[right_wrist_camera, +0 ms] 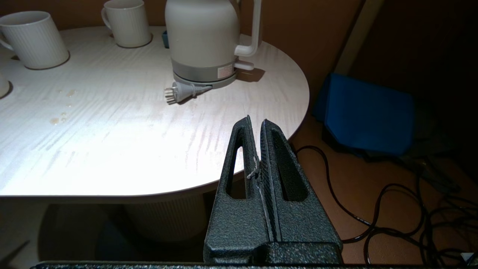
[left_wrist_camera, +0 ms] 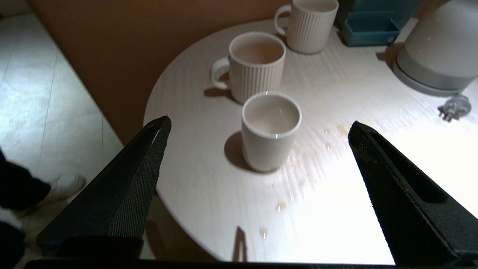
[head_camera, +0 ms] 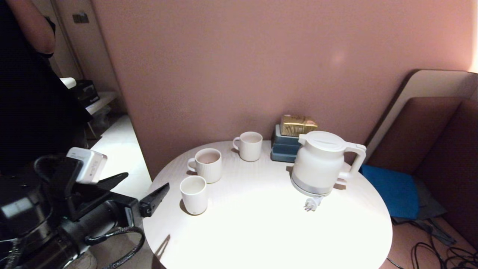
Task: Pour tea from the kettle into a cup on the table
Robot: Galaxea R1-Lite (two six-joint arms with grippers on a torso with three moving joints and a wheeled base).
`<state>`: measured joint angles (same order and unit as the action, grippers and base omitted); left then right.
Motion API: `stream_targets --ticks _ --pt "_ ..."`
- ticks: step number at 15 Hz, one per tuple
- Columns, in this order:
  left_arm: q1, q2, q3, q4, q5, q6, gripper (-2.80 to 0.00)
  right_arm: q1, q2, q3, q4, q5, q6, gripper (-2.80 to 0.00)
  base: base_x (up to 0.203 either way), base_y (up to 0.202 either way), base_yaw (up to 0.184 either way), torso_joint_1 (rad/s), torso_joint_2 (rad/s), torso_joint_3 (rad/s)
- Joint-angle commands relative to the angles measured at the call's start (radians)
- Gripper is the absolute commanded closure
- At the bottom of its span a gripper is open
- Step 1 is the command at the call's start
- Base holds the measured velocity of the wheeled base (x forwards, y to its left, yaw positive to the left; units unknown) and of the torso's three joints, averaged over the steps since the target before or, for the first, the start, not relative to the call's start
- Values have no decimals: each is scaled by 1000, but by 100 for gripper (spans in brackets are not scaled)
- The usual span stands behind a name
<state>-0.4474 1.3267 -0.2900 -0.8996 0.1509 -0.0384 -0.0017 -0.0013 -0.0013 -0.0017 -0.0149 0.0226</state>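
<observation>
The white kettle [head_camera: 321, 162] [left_wrist_camera: 437, 52] [right_wrist_camera: 203, 37] stands upright on the right of the round white table [head_camera: 261, 231] [left_wrist_camera: 354, 179] [right_wrist_camera: 112, 142], its handle to the right. Three cups stand on the left. The plain cup [head_camera: 194, 194] [left_wrist_camera: 270, 130] is nearest, a ribbed mug [head_camera: 207, 164] [left_wrist_camera: 255, 63] behind it holds brownish tea [head_camera: 207, 158], and another ribbed mug [head_camera: 249, 145] [left_wrist_camera: 312, 22] stands furthest back. My left gripper [head_camera: 145, 180] [left_wrist_camera: 259, 122] hangs open and empty off the table's left edge, facing the plain cup. My right gripper [right_wrist_camera: 256, 120] is shut on nothing, low beside the table's near right edge.
Drops of liquid [left_wrist_camera: 280, 206] lie on the table near the plain cup. The kettle's plug [head_camera: 313, 203] lies before its base. A blue box with a gold packet [head_camera: 297, 125] sits by the wall. A person [head_camera: 30, 93] stands at far left. Cables [head_camera: 429, 254] lie on the bench seat at right.
</observation>
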Motion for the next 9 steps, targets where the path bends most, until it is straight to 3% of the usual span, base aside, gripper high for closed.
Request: stream_targets --ticks 1,3,6,9 --pt "7 -216 -26 224 7 -7 -280 0 1 1 0 0 0 0 0 0 0 0 0 0" --pt "84 -275 -33 278 47 11 -280 0 1 0 0 0 -1 0 0 0 0 0 0 0" --pt "211 -415 -20 300 112 106 -280 0 1 0 0 0 0 0 0 0 0 0 0 0" --pt "256 -598 -17 391 254 207 -280 0 1 0 -1 0 0 0 0 0 0 0 0 0"
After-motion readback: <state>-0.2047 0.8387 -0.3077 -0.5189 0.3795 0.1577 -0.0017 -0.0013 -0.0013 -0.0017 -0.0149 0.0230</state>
